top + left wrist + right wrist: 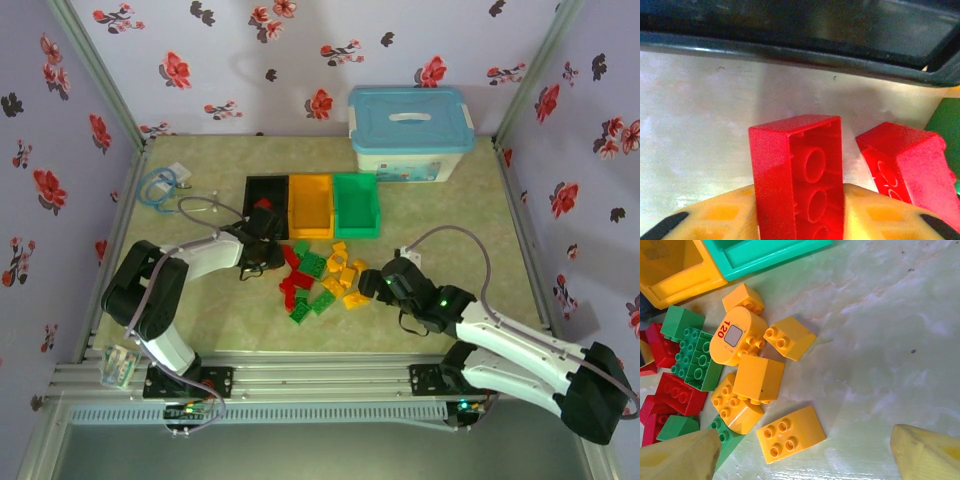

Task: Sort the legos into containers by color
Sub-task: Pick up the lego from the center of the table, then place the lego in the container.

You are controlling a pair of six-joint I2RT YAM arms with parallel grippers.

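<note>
Your left pincer sits at the front of the black bin, which is the left end of a row of three bins. In its wrist view its yellow fingers press against both sides of a red brick, so it is clamped on that brick. The brick stands on end with its hollow underside facing the camera, and the black bin's rim runs across just beyond it. A second red brick lies tipped on the table just to the right of the held one; you cannot tell whether the two touch.

Your right pincer is at the right edge of the pile of bricks. The pile lies on the table in front of the orange-yellow bin and the green bin. Its fingers stand wide apart with nothing between them. Just ahead of them a flat yellow brick lies studs up. Beyond it are more yellow bricks, among them a rounded yellow piece printed with 120. A green brick and some red ones lie to the left of that yellow group.

A white box with a blue lid stands behind the green bin, near the back wall
</note>
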